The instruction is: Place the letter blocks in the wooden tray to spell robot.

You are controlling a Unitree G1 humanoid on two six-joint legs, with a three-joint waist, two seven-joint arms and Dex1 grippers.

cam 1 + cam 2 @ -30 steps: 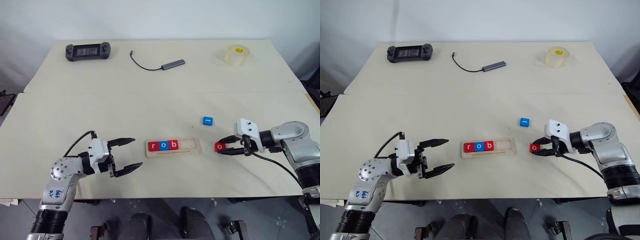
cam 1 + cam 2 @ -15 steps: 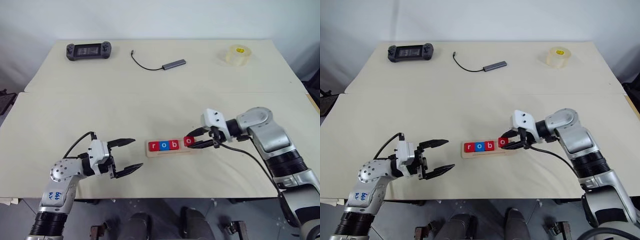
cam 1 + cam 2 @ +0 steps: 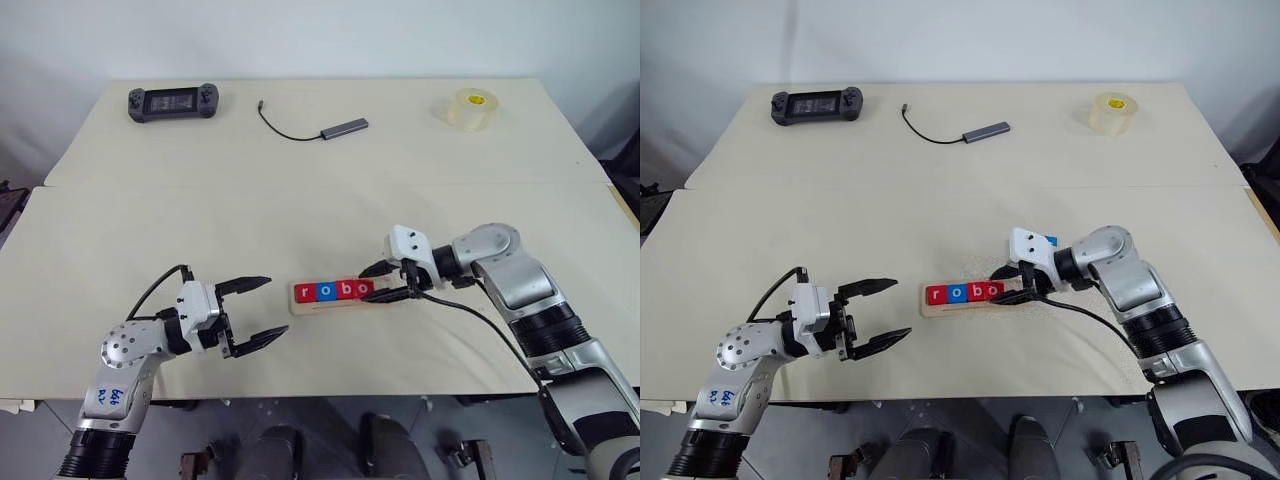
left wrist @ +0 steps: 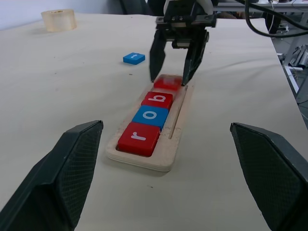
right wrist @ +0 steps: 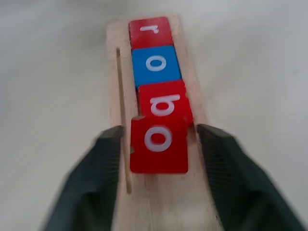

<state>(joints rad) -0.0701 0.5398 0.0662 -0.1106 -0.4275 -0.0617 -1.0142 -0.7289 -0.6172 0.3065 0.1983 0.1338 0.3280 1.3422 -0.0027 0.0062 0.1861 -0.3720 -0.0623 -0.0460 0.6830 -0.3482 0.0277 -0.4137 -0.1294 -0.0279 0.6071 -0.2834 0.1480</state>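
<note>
— Left gripper point(image 3: 252, 310) hangs spread and empty, left of the tray point(image 3: 300, 303)?
— Yes. Right gripper point(image 3: 377, 282) carried the red o point(image 5: 159, 145) over and loosened; it sits fourth. Only the blue tile point(image 4: 134, 58) remains.

The wooden tray point(image 3: 345, 295) is taken up along most of its slot by four letter blocks point(image 4: 150, 110), and its one bare stretch, at the end nearer the right gripper point(image 3: 385, 283), is straddled by that gripper's parted fingers with the second red o point(image 5: 159, 144) between them. Only a narrow strip of bare tabletop point(image 3: 180, 215) is left between the tray and the left gripper point(image 3: 252, 312), whose fingers are spread wide. The blue block point(image 4: 134, 58) lies just beyond the right gripper, while a controller point(image 3: 172, 101), a cable adapter point(image 3: 330, 130) and a tape roll point(image 3: 468, 108) are kept well apart along the far edge.
</note>
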